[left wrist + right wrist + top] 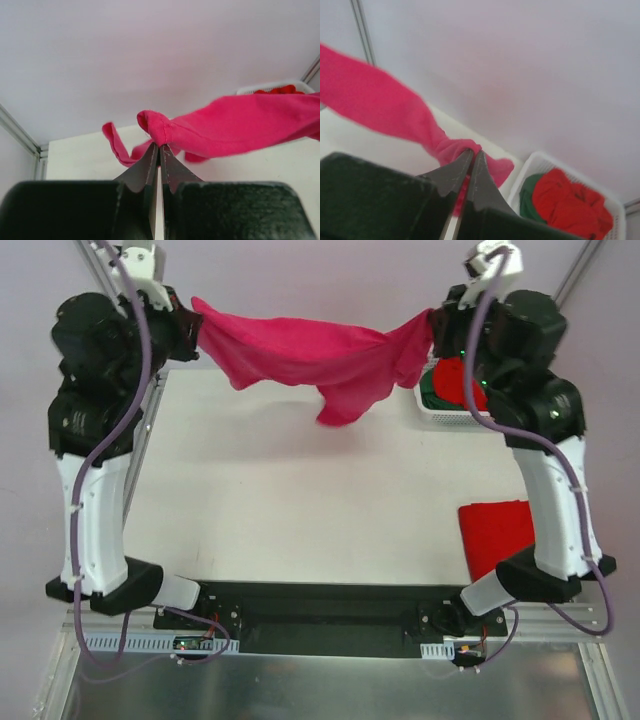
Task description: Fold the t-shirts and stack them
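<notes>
From above, the magenta t-shirt point(310, 360) hangs stretched in the air over the table's point(300, 510) far side. Left wrist: the left gripper point(159, 150) pinches its hemmed edge. Right wrist: the right gripper point(471, 156) clamps the other end, near the basket point(525, 175).

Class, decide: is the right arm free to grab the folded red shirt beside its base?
Probably not yet: the right gripper is shut on the pink shirt, strung across to the left gripper.
</notes>
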`<state>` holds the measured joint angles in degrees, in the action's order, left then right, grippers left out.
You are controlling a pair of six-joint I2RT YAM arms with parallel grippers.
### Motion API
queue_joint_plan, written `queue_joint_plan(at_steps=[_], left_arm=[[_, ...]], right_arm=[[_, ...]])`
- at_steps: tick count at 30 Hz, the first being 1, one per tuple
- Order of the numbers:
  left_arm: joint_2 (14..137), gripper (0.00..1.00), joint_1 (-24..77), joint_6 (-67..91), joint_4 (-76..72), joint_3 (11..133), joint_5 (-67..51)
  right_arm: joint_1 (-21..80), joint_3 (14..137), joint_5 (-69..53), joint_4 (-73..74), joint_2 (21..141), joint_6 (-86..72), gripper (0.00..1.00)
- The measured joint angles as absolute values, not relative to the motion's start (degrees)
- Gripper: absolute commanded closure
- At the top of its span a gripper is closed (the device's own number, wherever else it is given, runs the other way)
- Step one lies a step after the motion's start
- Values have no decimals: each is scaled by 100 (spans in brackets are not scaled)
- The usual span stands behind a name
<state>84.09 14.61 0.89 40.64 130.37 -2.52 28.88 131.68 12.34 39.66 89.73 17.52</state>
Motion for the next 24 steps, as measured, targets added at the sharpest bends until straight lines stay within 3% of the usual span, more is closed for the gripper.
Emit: queue_joint_plan(at_steps=[5,13,24], left_arm=[[7623,100,1466,54,3745,12387,-255],[7266,100,1466,60,3907,11118,-325],[5487,100,1466,224,3868,11056,-891]], right_arm=[[3177,13200,1474,3629,8641,1887,99],[3649,12114,1612,4167,9008,1992,99],[5310,12199,2517,4482,7817,2563,99]])
